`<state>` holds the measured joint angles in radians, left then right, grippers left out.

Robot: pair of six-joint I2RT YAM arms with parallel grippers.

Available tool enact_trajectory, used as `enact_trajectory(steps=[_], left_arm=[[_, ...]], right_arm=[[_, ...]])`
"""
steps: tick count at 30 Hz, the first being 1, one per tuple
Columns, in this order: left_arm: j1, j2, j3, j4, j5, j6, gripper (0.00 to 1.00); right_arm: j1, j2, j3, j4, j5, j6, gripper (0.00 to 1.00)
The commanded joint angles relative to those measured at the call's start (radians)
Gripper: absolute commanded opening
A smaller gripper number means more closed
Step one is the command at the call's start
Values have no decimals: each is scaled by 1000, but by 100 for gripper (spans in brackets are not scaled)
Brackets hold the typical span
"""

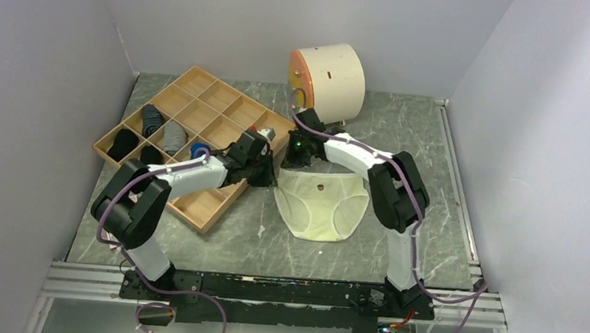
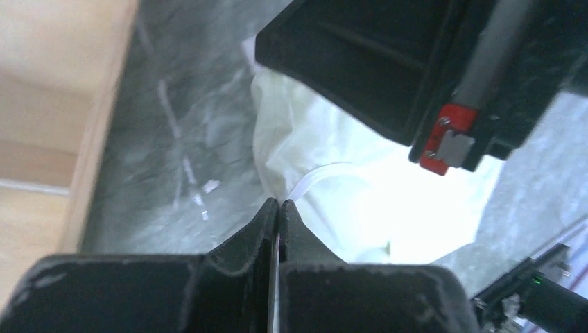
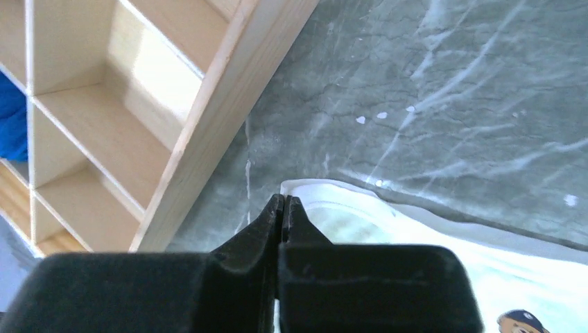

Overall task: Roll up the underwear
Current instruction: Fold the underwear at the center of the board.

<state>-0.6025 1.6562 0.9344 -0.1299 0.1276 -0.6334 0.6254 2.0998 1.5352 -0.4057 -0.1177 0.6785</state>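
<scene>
Underwear [image 1: 322, 205]: cream briefs spread flat near the middle of the grey marbled bench [image 1: 408, 128] — waistband toward the far side, crotch toward the arms' bases, the leg openings showing as two curved hems.
Print: a small cartoon figure [image 3: 523, 322] on the cloth below the waistband, seen in the right wrist view.
Left fingers [image 2: 267, 222]: clenched, tips meeting at the left end of the waistband. A white hem strip runs straight into the tips and the cloth beside them stands up in folds, so it looks pinched.
Right fingers [image 3: 267, 225]: clenched, tips down at a corner of the white hem, close to the tray's edge. Whether any cloth is caught between them cannot be told.
Arms: both reach to the left end of the waistband with their wrists close together. The right arm's black housing [image 2: 360, 62], with a red part [image 2: 444, 139], fills the upper right of the left wrist view.
Wooden divider tray [image 1: 215, 208]: lies askew just left of the underwear. Some compartments at its far left hold dark rolled garments [image 1: 151, 122], and a blue item [image 1: 196, 151] sits in one beside the left arm.
Cream drum [image 1: 327, 79]: on its side at the far edge of the bench, beyond the right wrist.
</scene>
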Motion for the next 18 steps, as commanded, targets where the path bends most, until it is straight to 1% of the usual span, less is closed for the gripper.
enact_trajectory(steps=[1, 4, 7, 10, 18], left_arm=[[-10, -54, 77, 2, 109, 6, 5], [-46, -48, 117, -3, 123, -14, 5], [-100, -4, 176, -35, 104, -23, 5], [-151, 35, 220, -30, 91, -43, 5], [-240, 120, 342, -7, 77, -107, 5]], right_arm=[[-65, -135, -69, 106, -118, 4, 0], [-101, -177, -128, 147, -169, -16, 0], [-148, -205, -180, 174, -230, -24, 0], [-191, -250, -243, 202, -272, -37, 0], [-285, -367, -351, 191, -282, -95, 0]])
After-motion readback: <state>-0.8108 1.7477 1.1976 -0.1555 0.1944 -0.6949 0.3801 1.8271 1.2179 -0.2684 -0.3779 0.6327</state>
